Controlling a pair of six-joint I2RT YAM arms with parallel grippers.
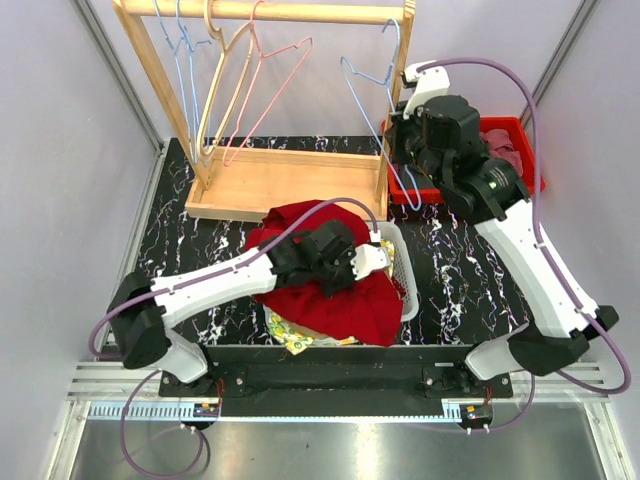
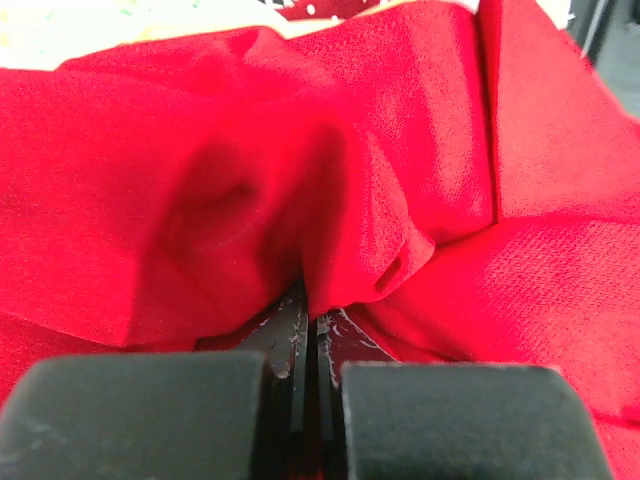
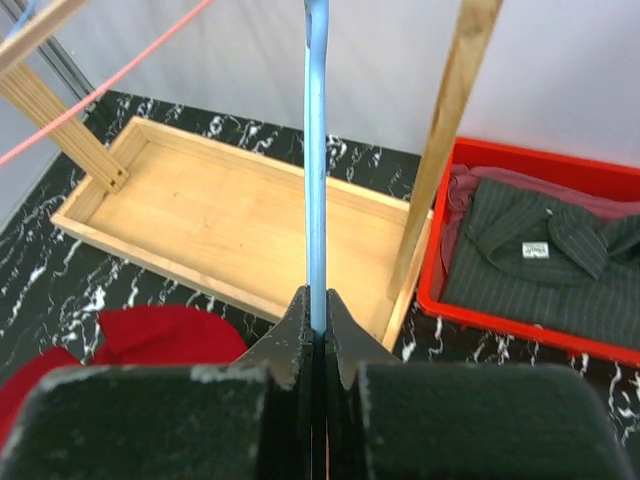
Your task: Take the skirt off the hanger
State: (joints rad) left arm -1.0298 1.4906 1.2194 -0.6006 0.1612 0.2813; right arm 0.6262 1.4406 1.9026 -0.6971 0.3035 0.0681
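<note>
- White shells on the long links of the left arm [image 1: 215, 280] and right arm [image 1: 535, 262]; black joint housings and bases.
- Purple cables [image 1: 480, 62] looped alongside each arm.
- Matte black left end effector fingers [image 2: 150, 415], blocky, tapering to tips scratched pale grey.
- Same on right end effector fingers [image 3: 150, 420], edges worn whitish.

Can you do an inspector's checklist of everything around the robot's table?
Surface: black white-veined tabletop.
Job's things: red fabric skirt bunched over white plastic basket; light blue wire hanger bare, at the wooden rack.
Clutter: red plastic bin holding dark striped shirt; yellow patterned cloth under the skirt.
Grippers: left gripper shut on skirt; right gripper shut on hanger.
Cables: purple cables loop along both arms.
Surroundings: pale grey walls.
</note>
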